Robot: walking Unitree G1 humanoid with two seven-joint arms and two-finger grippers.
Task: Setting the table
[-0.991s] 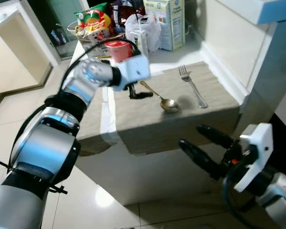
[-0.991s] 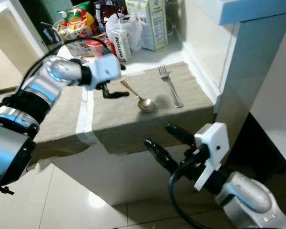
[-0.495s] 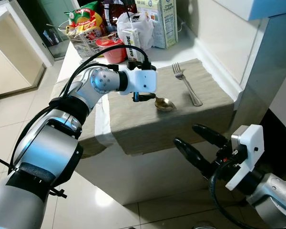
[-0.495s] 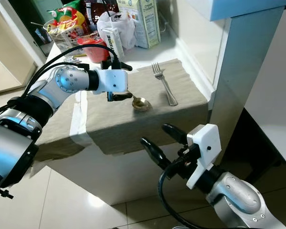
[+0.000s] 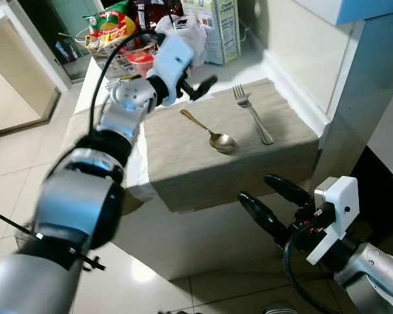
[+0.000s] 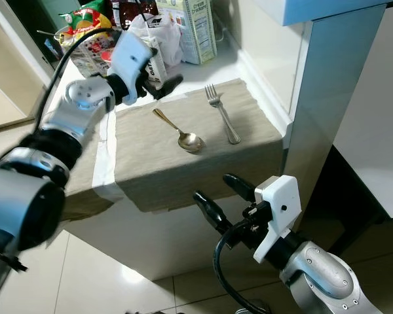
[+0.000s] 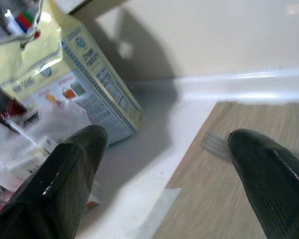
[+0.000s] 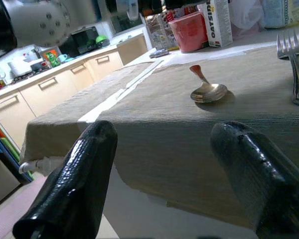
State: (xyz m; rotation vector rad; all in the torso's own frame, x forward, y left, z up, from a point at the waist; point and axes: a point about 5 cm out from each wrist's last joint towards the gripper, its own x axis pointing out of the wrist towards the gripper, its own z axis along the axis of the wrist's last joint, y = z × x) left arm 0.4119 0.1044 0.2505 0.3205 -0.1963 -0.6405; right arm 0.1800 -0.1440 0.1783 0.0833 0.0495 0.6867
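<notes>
A gold spoon (image 5: 214, 135) lies slantwise on the beige cloth (image 5: 249, 167) that covers the table, its bowl toward the front. A silver fork (image 5: 252, 112) lies to its right, tines pointing to the back. My left gripper (image 5: 206, 84) hovers open and empty over the cloth's back edge, behind the spoon's handle. In the left wrist view its fingers (image 7: 70, 174) stand wide apart, with the blurred fork (image 7: 215, 146) beyond. My right gripper (image 5: 274, 201) is open and empty, low before the table's front edge. The right wrist view looks across the cloth at the spoon (image 8: 207, 92) and fork (image 8: 295, 74).
Groceries crowd the back of the table: a tall carton (image 5: 219, 29), a white plastic bag (image 5: 195, 34), a red cup (image 5: 141, 63) and a snack bag (image 5: 113, 26). A white wall and pillar (image 5: 373, 98) stand close on the right. Tiled floor (image 5: 26, 163) lies to the left.
My left gripper has drawn away from the spoon's handle, rising toward the back of the table. The spoon now lies uncovered. The right gripper has kept its place.
</notes>
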